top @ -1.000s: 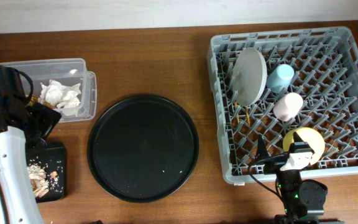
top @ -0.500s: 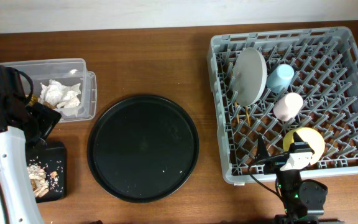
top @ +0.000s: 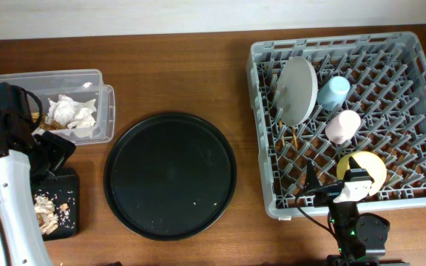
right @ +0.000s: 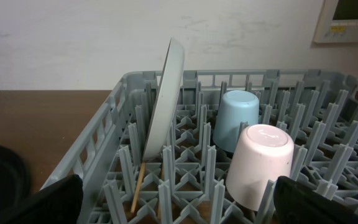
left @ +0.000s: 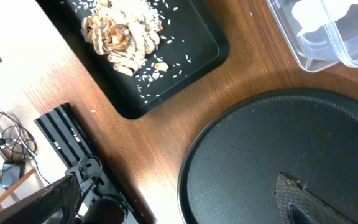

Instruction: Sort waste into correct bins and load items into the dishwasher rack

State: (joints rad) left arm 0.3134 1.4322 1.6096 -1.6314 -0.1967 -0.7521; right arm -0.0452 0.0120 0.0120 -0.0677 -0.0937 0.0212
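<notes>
Black plastic holds some of the food waste: to the near left of the round black tray (top: pixel 170 175), the shallow black rectangular tray (top: pixel 65 193) carries the heap of pale crumbs (top: pixel 46 210). The clear box (top: pixel 21 80), to the far left of that round tray, holds the crumpled tissues (top: pixel 71 112). A banana peel lies in there with them, so the sorting isn't done.

The left gripper (top: pixel 52 153) hangs between the two bins, just left of the round tray. Its arm is bent in from the table's left edge and its wrist points down. Its fingers are spread wide, with nothing between them.

The round tray itself is bare but for a few specks.

To its right, the dishwasher rack (top: pixel 261 133) holds everything else. The plate (top: pixel 299 90) stands on edge, propped by pegs, with the chopsticks (top: pixel 285 135) slotted beside it. The light-blue cup (top: pixel 333 92) and pink cup (top: pixel 343 125) sit mouth down over pegs, probably to drain. The yellow bowl (top: pixel 372 166) leans near the rack's front wall.

The right gripper (top: pixel 337 193) sits low at that front wall, held level and facing across the rack. Its fingers are wide apart and empty. Only the right arm seems parked, with loading apparently finished.
</notes>
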